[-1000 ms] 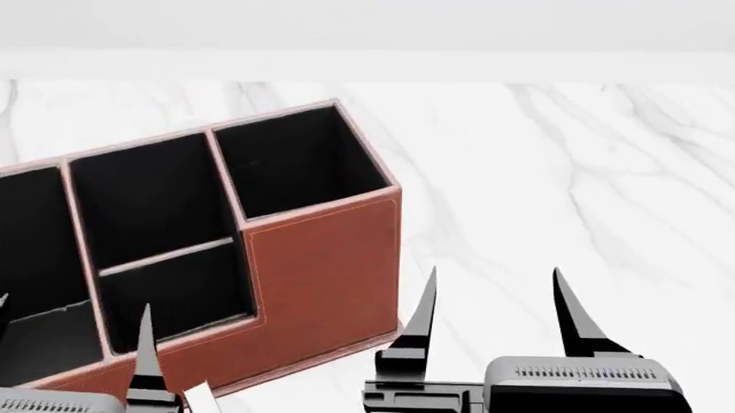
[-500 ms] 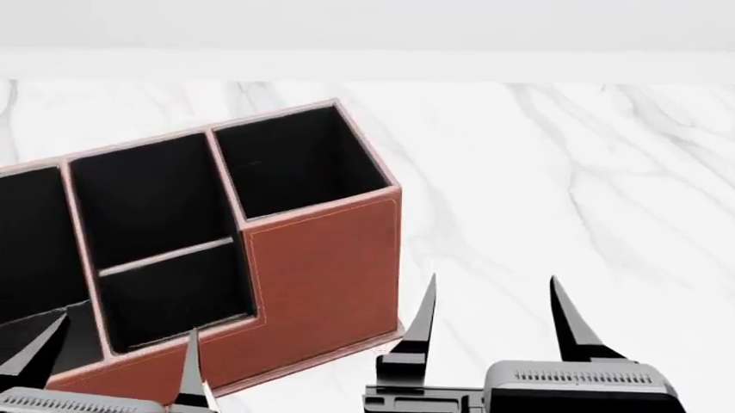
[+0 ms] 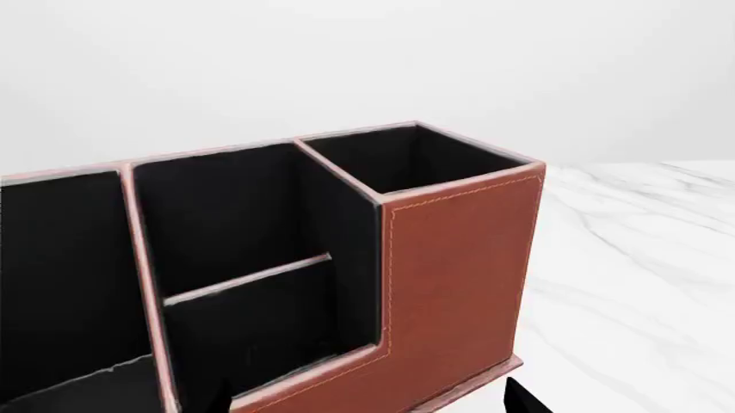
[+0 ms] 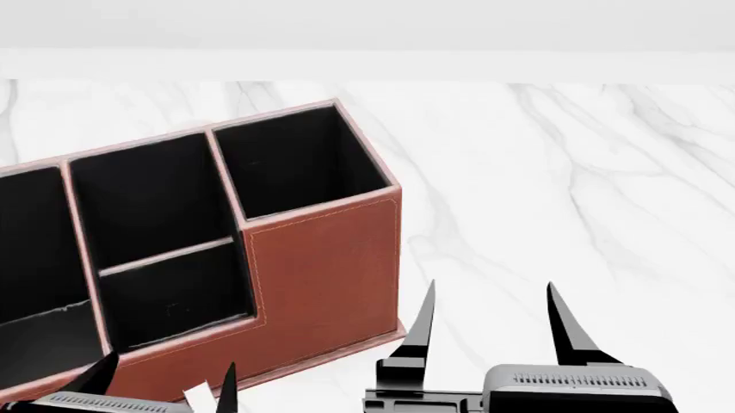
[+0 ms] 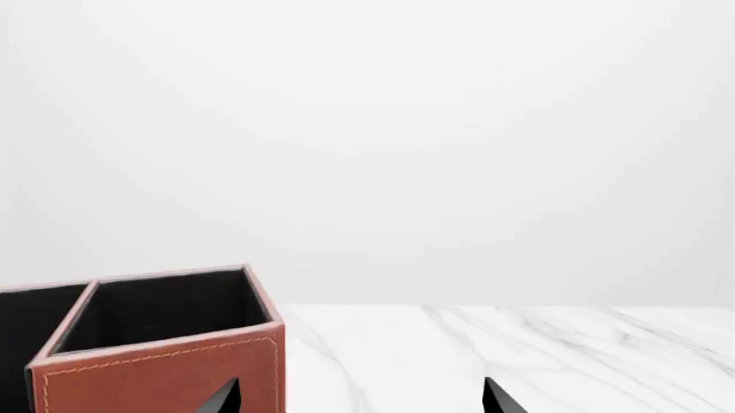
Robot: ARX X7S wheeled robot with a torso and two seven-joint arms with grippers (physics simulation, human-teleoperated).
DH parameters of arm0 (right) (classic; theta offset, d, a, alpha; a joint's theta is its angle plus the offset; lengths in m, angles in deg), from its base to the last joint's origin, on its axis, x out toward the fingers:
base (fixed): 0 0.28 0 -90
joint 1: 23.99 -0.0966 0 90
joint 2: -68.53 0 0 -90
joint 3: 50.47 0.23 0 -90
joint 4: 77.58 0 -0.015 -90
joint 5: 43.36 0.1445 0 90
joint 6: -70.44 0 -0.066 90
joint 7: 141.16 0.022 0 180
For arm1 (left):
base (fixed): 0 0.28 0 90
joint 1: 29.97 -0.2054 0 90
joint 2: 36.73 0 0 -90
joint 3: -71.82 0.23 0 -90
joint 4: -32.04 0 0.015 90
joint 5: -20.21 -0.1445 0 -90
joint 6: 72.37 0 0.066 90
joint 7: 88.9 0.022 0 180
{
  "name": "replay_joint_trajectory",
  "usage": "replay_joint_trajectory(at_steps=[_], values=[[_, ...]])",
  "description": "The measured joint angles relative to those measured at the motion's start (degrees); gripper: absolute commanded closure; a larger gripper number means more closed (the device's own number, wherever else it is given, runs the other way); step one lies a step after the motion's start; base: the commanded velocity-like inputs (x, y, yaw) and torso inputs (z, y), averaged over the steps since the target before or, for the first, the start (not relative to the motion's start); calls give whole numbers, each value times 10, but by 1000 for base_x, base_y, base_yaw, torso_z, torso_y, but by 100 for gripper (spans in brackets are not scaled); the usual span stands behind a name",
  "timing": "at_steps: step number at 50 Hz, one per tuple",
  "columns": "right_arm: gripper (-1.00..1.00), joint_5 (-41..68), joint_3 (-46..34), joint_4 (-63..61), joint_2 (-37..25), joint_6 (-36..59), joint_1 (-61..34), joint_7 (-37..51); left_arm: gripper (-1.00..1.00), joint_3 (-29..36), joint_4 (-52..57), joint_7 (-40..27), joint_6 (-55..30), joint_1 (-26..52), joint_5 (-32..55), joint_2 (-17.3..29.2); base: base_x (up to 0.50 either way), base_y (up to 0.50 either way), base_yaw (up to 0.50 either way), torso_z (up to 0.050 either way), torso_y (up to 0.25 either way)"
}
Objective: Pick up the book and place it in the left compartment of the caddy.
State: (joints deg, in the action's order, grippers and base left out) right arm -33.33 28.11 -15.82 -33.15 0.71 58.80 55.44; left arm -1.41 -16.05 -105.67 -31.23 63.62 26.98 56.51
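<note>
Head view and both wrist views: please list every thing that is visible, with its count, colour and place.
caddy: one, reddish-brown leather with black lining and four compartments, on the table at the robot's left front.
table: one, white marble with grey veins, under the caddy.
wall: one, plain white, behind the table.
white sliver: one, by the left pincer; too little shows to name it.
left pincer: one, black, open, before the caddy's low front.
right pincer: one, black, open, over bare marble right of the caddy.

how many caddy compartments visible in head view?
4 in the caddy: tall square section at its right end, two divided half-sections, rear and front, and the left compartment, partly cropped by the frame edge.
</note>
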Motion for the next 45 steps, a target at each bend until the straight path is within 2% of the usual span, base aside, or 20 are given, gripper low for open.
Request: replay_joint_trajectory(at_steps=[7,17,30,45], values=[[-100,2,-1,4,-1,-5,1,1,-100,-9,2,-18,-28,6,35,-13,0,0,0,0,0],[-100,6,-4,10,-2,-11,1,3,-100,-30,-11,-85,-54,22,125,-22,0,0,0,0,0],[-100,11,-6,14,-4,-17,2,6,-100,-45,-33,-180,-55,39,224,-23,0,0,0,0,0],[-100,17,-8,17,-7,-23,2,8,-100,-47,-70,-256,-52,60,297,-20,0,0,0,0,0]])
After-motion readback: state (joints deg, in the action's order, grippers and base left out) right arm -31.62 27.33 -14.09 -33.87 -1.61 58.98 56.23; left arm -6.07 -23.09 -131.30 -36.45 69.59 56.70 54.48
